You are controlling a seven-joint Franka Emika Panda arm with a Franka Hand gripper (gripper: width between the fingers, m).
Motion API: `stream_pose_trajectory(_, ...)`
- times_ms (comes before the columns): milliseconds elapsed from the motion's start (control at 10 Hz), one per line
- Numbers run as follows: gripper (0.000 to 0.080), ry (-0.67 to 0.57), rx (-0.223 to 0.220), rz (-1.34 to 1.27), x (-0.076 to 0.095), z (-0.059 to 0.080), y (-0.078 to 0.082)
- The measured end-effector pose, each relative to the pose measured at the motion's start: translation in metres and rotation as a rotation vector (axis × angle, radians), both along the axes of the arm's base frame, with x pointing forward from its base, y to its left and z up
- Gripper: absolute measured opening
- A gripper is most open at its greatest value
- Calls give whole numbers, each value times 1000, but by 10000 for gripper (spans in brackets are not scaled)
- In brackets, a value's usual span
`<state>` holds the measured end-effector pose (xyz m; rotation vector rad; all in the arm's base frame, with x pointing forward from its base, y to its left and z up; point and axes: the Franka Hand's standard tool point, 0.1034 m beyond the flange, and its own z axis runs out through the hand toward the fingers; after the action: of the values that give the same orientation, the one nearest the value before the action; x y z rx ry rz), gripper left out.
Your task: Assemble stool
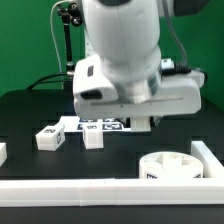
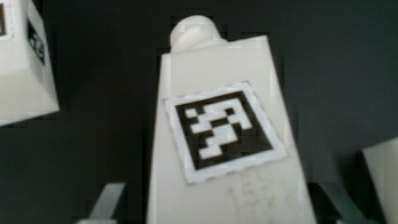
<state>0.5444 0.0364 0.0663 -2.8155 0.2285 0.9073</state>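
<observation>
Gripper (image 2: 221, 200) is lowered over the black table (image 1: 30, 110), its jaws closed about halfway on the wide end of one white stool leg (image 2: 222, 120), which lies between the fingers (image 2: 111, 203) with its square tag facing the wrist camera. Two loose legs (image 1: 50, 135) (image 1: 93, 136) lie near each other toward the exterior view's left of the gripper (image 1: 145, 122). The round seat (image 1: 170, 166) rests apart at the exterior view's lower right, just inside the white border rail (image 1: 70, 190).
</observation>
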Motion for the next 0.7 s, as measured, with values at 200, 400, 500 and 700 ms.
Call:
stream_pose_trajectory(200, 327, -119, -19, -13, 15, 14, -1)
stream_pose_trajectory(400, 327, -235, -40, -30, 23, 24, -4)
stream_pose_trajectory(500, 327, -326, -58, -40, 31, 22, -4)
stream_pose_trajectory(700, 327, -449, -85, -50, 32, 21, -4)
